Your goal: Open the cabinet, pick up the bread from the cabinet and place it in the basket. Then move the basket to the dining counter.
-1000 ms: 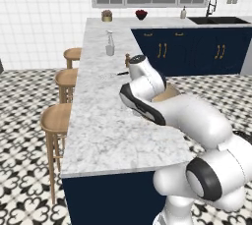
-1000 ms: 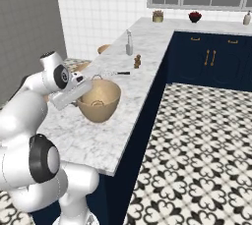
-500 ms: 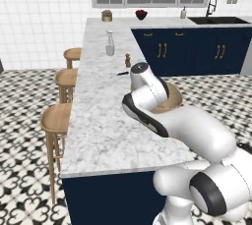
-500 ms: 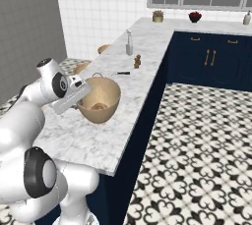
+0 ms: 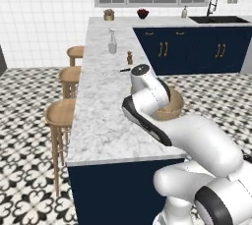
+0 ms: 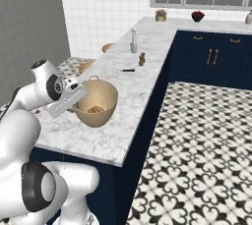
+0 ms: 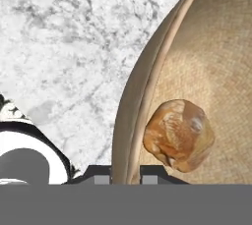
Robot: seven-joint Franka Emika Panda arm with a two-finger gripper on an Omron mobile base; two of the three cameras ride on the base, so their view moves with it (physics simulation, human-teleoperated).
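Note:
The round tan basket (image 6: 102, 97) (image 5: 172, 106) is held over the white-grey marble dining counter (image 6: 129, 90) (image 5: 96, 112), close to its right edge. The golden-brown bread (image 7: 179, 135) (image 6: 96, 109) lies inside on the basket's bottom. My gripper (image 7: 125, 177) (image 6: 82, 93) is shut on the basket's near rim (image 7: 129, 121), one dark fingertip on either side of the wall. In the left base view my own arm covers the gripper and part of the basket. The cabinet is out of view.
Farther along the counter stand a spray bottle (image 5: 112, 42), a small pepper mill (image 5: 130, 58) and a dark-handled knife (image 5: 118, 70). Wooden stools (image 5: 61, 113) line the counter's left side. Navy drawers and a sink (image 5: 216, 20) run along the back right.
My arm's upper links have swung back a little. The basket, held by its rim, has shifted over the marble.

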